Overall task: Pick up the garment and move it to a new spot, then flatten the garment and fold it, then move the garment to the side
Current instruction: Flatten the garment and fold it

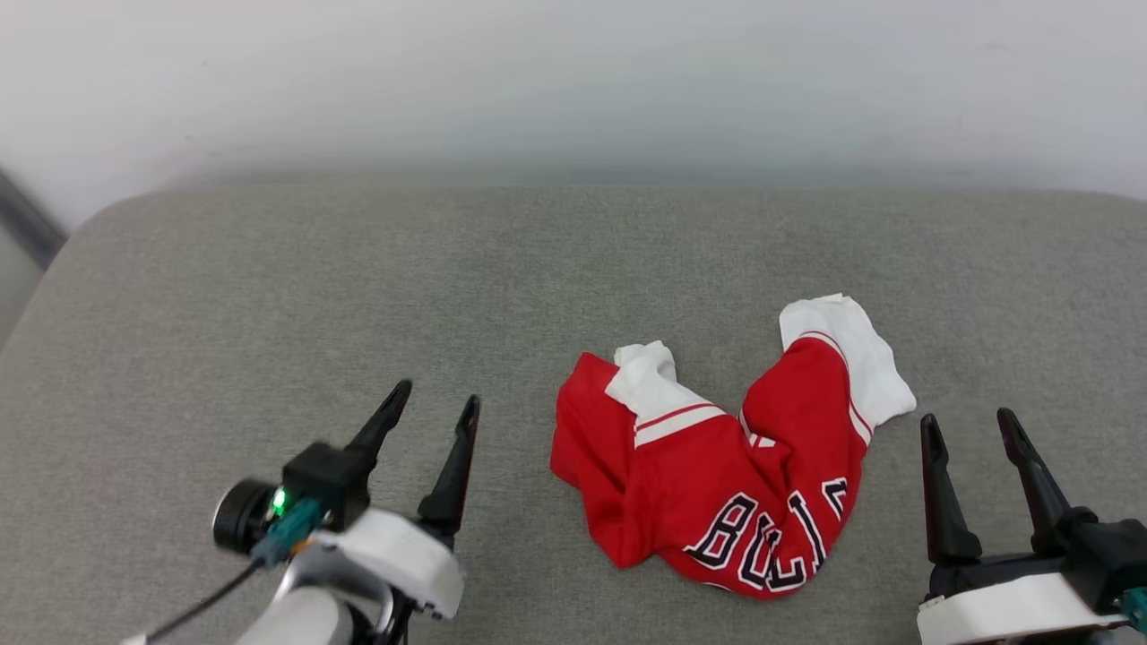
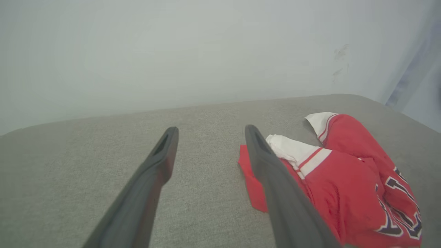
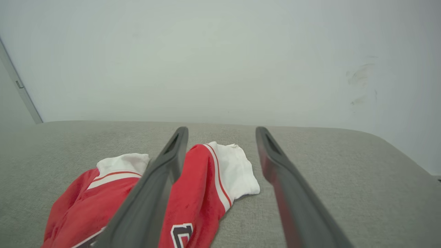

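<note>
While crumpled on the cushion point(image 1: 358, 296), the garment point(image 1: 703, 479) between both wide, empty jaws.

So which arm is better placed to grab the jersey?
Right, probably: both are open, but the right gripper sits beside the jersey, whose white sleeve shows between its fingers in its wrist view. The left gripper stands farther off.

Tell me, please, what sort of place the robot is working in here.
Probably an indoor room, perhaps a home-like test setup: a grey upholstered surface, like a sofa seat or mattress, stands against a plain white wall, and a crumpled red jersey lies on it.
</note>
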`<state>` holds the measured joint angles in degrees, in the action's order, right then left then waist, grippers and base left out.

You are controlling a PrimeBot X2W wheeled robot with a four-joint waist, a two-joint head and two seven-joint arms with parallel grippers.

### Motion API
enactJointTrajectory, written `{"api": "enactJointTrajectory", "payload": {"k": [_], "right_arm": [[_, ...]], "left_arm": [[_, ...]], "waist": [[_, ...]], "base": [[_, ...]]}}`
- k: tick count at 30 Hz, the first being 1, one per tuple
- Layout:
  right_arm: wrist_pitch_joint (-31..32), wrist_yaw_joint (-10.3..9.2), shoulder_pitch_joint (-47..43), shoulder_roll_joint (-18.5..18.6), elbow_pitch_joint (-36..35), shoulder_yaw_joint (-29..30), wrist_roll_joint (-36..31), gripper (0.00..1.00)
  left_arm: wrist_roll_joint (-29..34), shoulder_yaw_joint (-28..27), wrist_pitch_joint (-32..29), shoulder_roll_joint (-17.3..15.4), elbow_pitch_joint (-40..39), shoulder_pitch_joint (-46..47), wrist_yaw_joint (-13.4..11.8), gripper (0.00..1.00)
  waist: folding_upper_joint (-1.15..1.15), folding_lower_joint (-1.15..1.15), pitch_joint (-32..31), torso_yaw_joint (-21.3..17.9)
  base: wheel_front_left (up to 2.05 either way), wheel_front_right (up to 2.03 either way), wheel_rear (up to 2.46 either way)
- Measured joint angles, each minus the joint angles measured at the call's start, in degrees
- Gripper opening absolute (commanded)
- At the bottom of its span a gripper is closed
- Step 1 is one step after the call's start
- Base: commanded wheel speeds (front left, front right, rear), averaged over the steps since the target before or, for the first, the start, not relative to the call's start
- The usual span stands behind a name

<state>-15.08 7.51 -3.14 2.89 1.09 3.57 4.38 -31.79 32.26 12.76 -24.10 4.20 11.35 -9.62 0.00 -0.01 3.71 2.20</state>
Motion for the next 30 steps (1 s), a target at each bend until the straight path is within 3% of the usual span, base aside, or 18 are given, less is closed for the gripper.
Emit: {"api": "enactJointTrajectory", "payload": {"k": [5,13,20,24,30], "right_arm": [[0.0,0.0,1.1,0.0,-0.2,-0.3,0.0,1.0],[0.0,0.0,4.0,0.0,0.2,-1.1,0.3,1.0],[0.0,0.0,6.2,0.0,0.8,-2.6,1.6,1.0],[0.0,0.0,7.4,0.0,1.2,-3.2,2.4,1.0],[0.0,0.0,8.5,0.0,1.7,-3.9,3.8,1.0]], "left_arm": [[-0.2,3.1,-11.2,-1.2,-1.1,9.0,4.6,1.0],[-5.4,7.8,-39.0,-2.4,1.4,29.6,13.7,1.0],[-8.7,10.3,-55.6,-2.3,7.8,44.5,16.0,1.0],[-12.1,11.8,-62.2,-1.2,11.9,48.6,16.6,1.0],[-15.2,16.0,-72.4,-2.5,15.9,51.9,16.9,1.0]], "waist": [[0.0,0.0,2.0,-1.3],[0.0,0.01,7.0,-4.9],[0.0,0.01,11.6,-9.5],[0.0,0.02,14.5,-12.2],[0.0,0.01,18.2,-15.8]], "base": [[0.0,0.0,0.0],[0.0,0.0,0.0],[0.0,0.0,0.0],[0.0,0.0,0.0],[0.0,0.0,0.0]]}}
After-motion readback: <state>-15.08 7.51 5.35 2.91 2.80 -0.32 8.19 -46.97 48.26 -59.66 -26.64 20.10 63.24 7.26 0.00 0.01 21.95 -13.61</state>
